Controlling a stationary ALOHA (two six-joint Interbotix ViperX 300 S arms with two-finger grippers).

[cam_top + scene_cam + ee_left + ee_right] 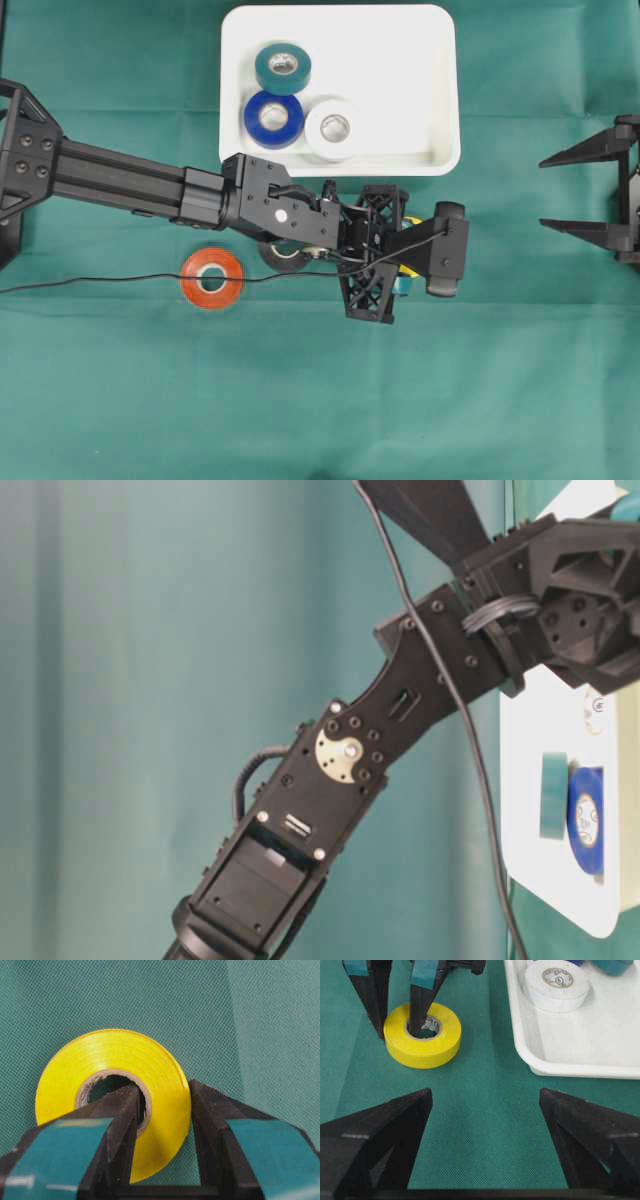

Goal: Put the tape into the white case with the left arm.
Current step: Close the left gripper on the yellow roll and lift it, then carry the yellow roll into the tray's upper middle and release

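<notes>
Yellow tape roll (422, 1035) flat on the green cloth (485, 1125), left of the white case (530, 1055) in the right wrist view; not in the case. Left gripper (162, 1110) pinching the roll's wall: one finger (120, 1110) down in the core hole, the other against the outer rim; teal bands on both fingers. Overhead: left arm (130, 180) stretches from the left edge to just below the case, roll mostly hidden under the wrist. Case at upper centre holds three rolls: teal tape (283, 68), blue tape (274, 119), white tape (333, 128). Orange tape (212, 278) on the cloth lower left of the case, black cable (100, 283) lying across it. Black roll (283, 256) partly under the arm. Right gripper (590, 190) at the right edge, fingers spread wide, holding nothing, well apart from the case.
</notes>
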